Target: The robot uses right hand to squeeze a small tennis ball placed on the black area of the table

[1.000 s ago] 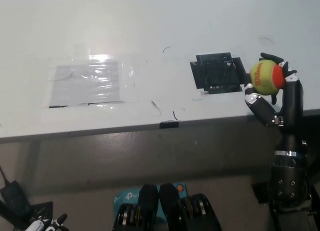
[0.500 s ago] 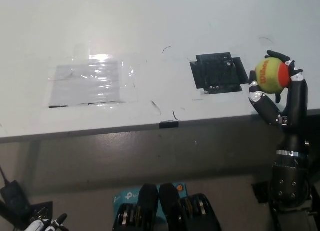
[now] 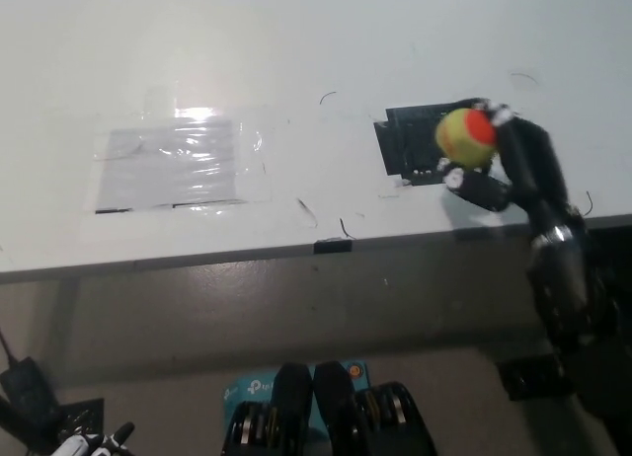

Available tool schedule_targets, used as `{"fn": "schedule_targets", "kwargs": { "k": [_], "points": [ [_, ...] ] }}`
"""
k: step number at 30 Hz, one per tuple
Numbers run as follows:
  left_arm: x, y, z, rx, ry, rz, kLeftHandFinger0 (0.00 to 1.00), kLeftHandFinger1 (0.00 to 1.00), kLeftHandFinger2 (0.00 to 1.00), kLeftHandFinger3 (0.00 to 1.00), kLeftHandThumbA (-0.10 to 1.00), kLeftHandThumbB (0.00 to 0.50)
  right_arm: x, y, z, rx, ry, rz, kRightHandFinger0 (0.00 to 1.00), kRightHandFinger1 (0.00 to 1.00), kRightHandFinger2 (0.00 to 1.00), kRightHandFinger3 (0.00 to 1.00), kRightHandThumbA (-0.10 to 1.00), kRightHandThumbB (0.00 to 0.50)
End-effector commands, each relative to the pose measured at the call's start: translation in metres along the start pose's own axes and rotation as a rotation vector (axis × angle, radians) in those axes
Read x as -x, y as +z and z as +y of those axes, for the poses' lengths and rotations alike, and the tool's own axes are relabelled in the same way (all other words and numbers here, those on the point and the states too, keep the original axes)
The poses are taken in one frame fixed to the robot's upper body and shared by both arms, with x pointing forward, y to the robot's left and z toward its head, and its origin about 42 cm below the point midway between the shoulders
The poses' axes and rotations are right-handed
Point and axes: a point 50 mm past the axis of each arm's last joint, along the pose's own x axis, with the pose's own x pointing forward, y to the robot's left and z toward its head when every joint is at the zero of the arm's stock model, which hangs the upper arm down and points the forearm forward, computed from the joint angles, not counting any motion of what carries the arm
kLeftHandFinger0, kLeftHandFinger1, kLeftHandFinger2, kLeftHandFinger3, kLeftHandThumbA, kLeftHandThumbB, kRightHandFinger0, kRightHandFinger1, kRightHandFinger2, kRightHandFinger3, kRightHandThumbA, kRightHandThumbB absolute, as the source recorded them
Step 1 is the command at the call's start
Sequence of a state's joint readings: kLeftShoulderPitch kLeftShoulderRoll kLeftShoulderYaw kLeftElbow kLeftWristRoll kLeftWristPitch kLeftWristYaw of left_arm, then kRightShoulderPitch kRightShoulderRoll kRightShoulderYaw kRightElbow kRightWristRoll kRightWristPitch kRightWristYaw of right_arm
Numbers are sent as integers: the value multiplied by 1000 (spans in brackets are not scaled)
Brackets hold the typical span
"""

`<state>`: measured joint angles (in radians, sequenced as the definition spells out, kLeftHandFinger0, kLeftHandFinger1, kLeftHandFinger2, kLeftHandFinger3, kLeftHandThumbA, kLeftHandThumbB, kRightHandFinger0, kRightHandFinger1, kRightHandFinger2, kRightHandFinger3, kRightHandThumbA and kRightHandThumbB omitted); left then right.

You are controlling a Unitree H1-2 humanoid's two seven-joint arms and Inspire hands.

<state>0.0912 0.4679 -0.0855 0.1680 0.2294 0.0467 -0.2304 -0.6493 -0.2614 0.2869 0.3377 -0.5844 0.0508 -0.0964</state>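
Yellow-green and orange, the tennis ball (image 3: 465,137) sits clasped in the fingers (image 3: 475,188) of the black right hand (image 3: 494,160), over the black area (image 3: 415,145) of the white table (image 3: 296,71). The white left hand (image 3: 89,444) rests low at the frame's corner, its grip unclear.

The white surface (image 3: 326,41) fills the upper part of the head view, its front edge running across the picture just below the middle. On it, to the left, lies a crinkled clear plastic sheet (image 3: 183,165) taped flat over a grey patch, catching a bright glare at its top edge. To the right, near the front edge, sits a black patch (image 3: 410,145), with a few thin dark scribble marks (image 3: 311,212) between the two.
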Motion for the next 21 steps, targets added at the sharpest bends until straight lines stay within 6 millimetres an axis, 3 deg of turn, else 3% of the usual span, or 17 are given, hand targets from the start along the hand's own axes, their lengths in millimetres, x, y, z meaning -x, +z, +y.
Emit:
{"fn": "schedule_targets", "kwargs": {
  "k": [1,2,4,5,6,8,9,11,13,15,16,17,19,20,21],
  "points": [
    [-2,5,12,-32,-1,-24,253,224,448,585,1000,499,-40,9,-26,174,89,43,7,244,532,308,-100,0],
    [-3,5,13,-33,-1,-24,257,225,450,585,1000,500,-43,8,-27,183,95,49,0,211,450,292,-100,0],
    [-4,4,14,-32,-2,-25,242,206,443,560,1000,500,-51,4,-25,199,114,70,41,267,444,446,-100,0],
    [-5,5,14,-37,-3,-19,246,212,453,576,1000,500,-53,2,-25,228,147,97,214,445,597,619,-100,1],
    [-5,5,14,-38,-1,-6,246,206,447,580,1000,500,-54,1,-23,259,190,146,360,601,758,819,-100,48],
    [-6,5,14,-39,-1,-1,230,191,429,586,1000,500,-54,0,-20,321,229,170,466,738,890,966,-86,40],
    [-6,5,15,-40,-1,-3,225,186,426,585,1000,500,-53,-2,-18,324,245,183,523,814,980,1000,-57,41],
    [-6,6,15,-45,3,-3,234,205,448,595,1000,490,-51,-3,-15,335,254,196,572,920,1000,1000,-36,79],
    [-6,7,15,-53,-4,-9,241,211,459,583,1000,500,-49,-6,-10,364,286,217,648,1000,1000,1000,10,86],
    [-6,8,16,-57,-1,-9,255,219,468,589,1000,485,-50,-7,-8,376,326,238,764,1000,1000,1000,84,83],
    [-6,8,16,-55,0,-10,257,219,468,588,1000,486,-50,-6,-8,377,330,240,771,1000,1000,1000,86,82],
    [-6,9,16,-54,1,-17,253,214,456,560,1000,478,-49,-8,-6,362,353,255,868,1000,1000,1000,112,123],
    [-8,12,20,-60,5,-26,246,205,438,533,1000,475,-49,-8,-7,326,359,261,993,1000,1000,1000,116,156],
    [-8,12,20,-54,5,-28,246,213,445,540,1000,477,-47,-9,-6,314,361,263,1000,1000,1000,1000,170,202],
    [-9,13,21,-55,6,-34,247,215,447,546,1000,478,-46,-9,-6,306,358,263,1000,1000,1000,1000,177,211]
  ]
}}
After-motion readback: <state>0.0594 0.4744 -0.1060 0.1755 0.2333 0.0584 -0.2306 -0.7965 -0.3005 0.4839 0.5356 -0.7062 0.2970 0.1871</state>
